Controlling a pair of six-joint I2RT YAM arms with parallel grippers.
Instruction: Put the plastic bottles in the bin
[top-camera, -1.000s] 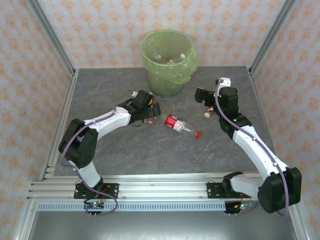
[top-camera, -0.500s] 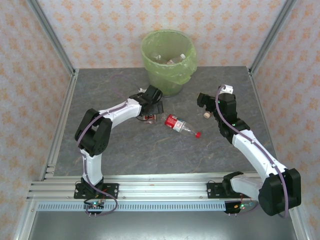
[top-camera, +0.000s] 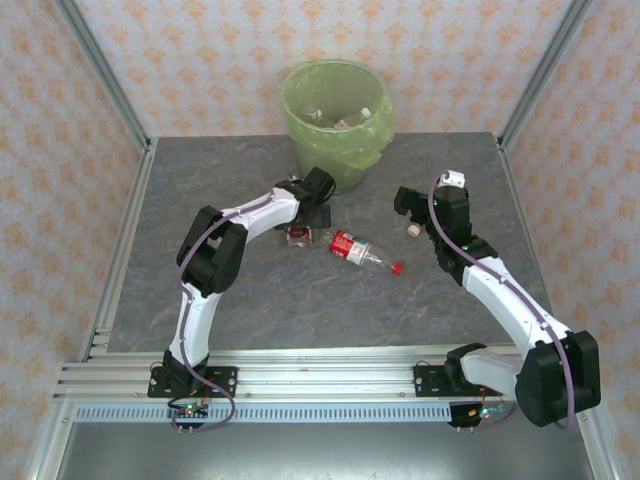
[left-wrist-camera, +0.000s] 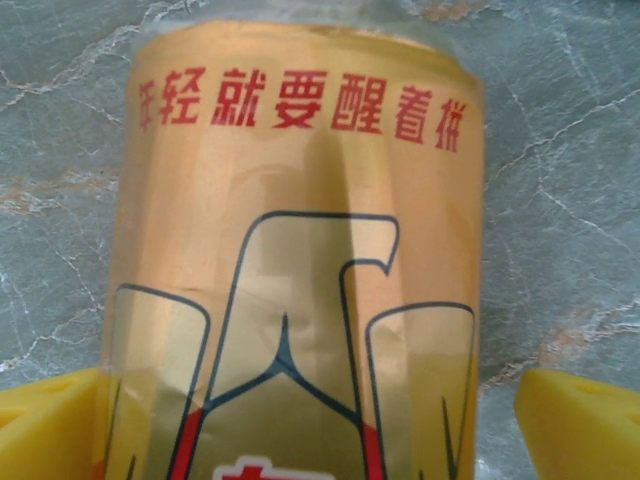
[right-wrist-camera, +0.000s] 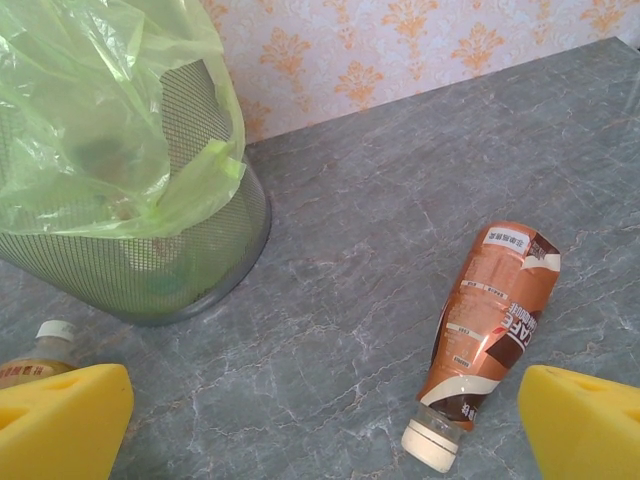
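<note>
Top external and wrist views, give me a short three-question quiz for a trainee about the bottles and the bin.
1. True or false: the brown-label bottle stands upright on the table.
2. What lies between the open fingers of the left gripper? A, the gold-label bottle; B, a glass jar; C, a sponge.
3. Fill in the blank: the bin is lined with a translucent light-____ plastic bag.
Key: 1 false, it lies on its side; 2 A; 3 green.
</note>
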